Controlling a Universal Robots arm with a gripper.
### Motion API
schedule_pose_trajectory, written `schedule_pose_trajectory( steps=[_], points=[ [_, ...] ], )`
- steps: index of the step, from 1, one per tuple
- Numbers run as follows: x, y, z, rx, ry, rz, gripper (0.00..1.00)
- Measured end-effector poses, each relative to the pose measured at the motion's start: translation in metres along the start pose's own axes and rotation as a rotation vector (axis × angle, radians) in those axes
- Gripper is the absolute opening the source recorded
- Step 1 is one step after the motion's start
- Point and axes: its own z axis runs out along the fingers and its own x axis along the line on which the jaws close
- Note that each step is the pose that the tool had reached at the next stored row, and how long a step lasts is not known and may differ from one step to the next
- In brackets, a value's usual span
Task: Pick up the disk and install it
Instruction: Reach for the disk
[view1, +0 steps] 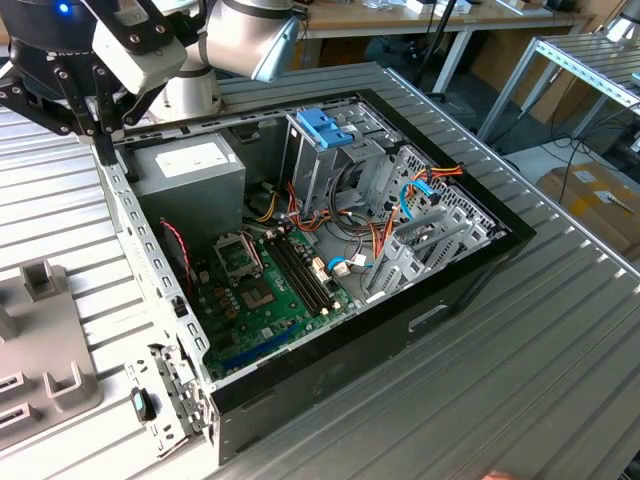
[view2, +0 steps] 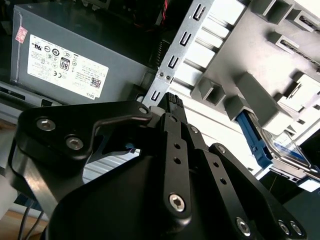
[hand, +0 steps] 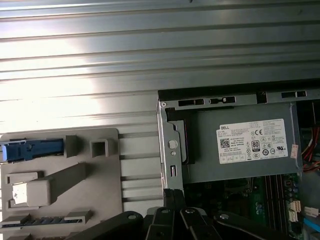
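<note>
The arm (view1: 250, 35) is a rounded silver-grey tube with a pale blue joint cap. The gripper (view2: 172, 102) is matt black, built of flat angular link plates (view2: 80, 132) pinned with silver hex screws (view2: 176, 202). A blue light (view1: 63, 8) glows on its housing, near a grey-white camera box (view1: 135, 50).

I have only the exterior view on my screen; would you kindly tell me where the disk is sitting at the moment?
Observer: In the second wrist view the disk sits in a slot of the grey fixture beside the computer case.
Operator: Thank you. Is the hand at it?
Observer: No. In the first wrist view the hand is over the case's corner by the power supply, apart from the disk.
</note>
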Motion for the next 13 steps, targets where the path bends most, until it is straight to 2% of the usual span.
schedule_pose_trajectory(
  steps=[13],
  points=[
    [0.0003, 0.0019, 0.0001, 0.0001, 0.0001, 0.0, 0.11]
  ],
)
